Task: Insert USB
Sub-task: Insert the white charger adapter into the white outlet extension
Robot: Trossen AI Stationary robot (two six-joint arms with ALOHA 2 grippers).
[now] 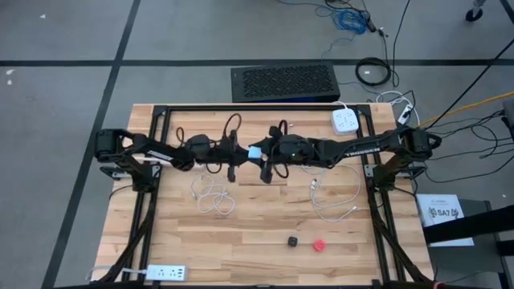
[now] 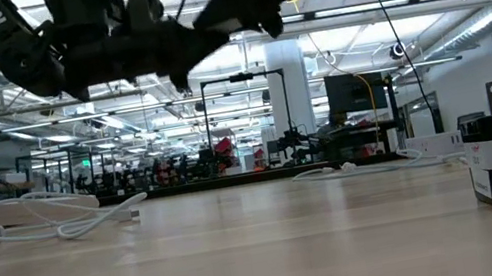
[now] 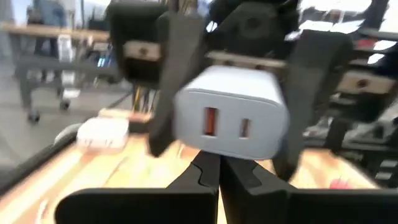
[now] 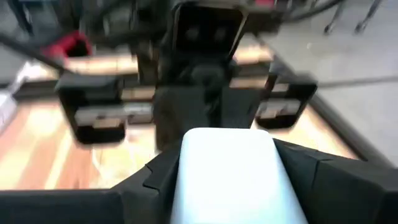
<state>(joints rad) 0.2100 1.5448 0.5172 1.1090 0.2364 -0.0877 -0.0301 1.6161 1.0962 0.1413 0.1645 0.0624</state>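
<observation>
We see the right gripper (image 1: pixel 259 152) clamped on a pale blue-white USB charger (image 3: pixel 231 112), held in the air above the middle of the wooden table (image 1: pixel 241 233). In the left wrist view the charger's face shows two ports, one orange and one smaller beside it, with a dark finger (image 3: pixel 180 74) of the right gripper on either side of the block. The right wrist view shows the same charger (image 4: pixel 233 177) from behind, seated between that arm's own fingers.

The left gripper (image 1: pixel 231 171) sits just beside it, facing the charger; its fingers (image 3: pixel 205 174) are pressed together, and we cannot tell whether anything is pinched between them.

On the table below lie a coiled white cable (image 1: pixel 210 195) and a second white cable (image 1: pixel 333 205). Nearer the front edge rest a small black cube (image 1: pixel 293 240) and a red piece (image 1: pixel 319 244). One white power strip (image 1: pixel 344 121) lies at the far edge, another (image 1: pixel 165 273) at the near left corner
</observation>
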